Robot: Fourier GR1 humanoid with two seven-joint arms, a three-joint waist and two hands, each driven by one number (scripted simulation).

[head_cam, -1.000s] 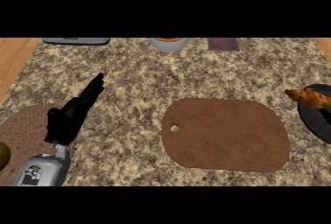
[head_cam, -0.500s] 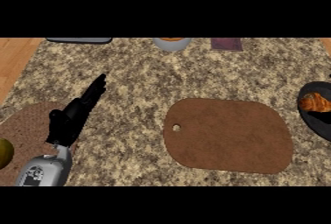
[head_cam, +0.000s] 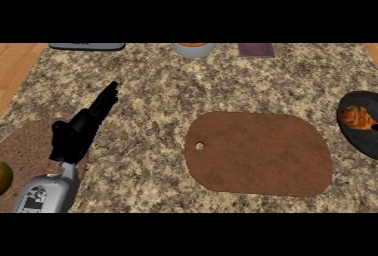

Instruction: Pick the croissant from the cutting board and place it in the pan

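Note:
The brown croissant (head_cam: 358, 117) lies inside the dark pan (head_cam: 353, 136) at the right edge of the head view. In the middle of the counter the brown cutting board (head_cam: 255, 152) is bare. My left hand (head_cam: 81, 125) stays over the left part of the counter, open with fingers straight and pointing away, far from both board and pan. Only a fingertip of my right hand shows in the view, at the right edge by the croissant.
A round brown mat (head_cam: 26, 150) with a yellow-green fruit (head_cam: 4, 177) lies at the lower left. Along the far edge stand a grey flat object (head_cam: 87, 46), a bowl (head_cam: 193, 49) and a purple item (head_cam: 255, 49). Wood floor shows at the left.
The view has shifted, so the pan and croissant show more fully at the right edge. The croissant has settled lower into the pan. The left hand has stayed still.

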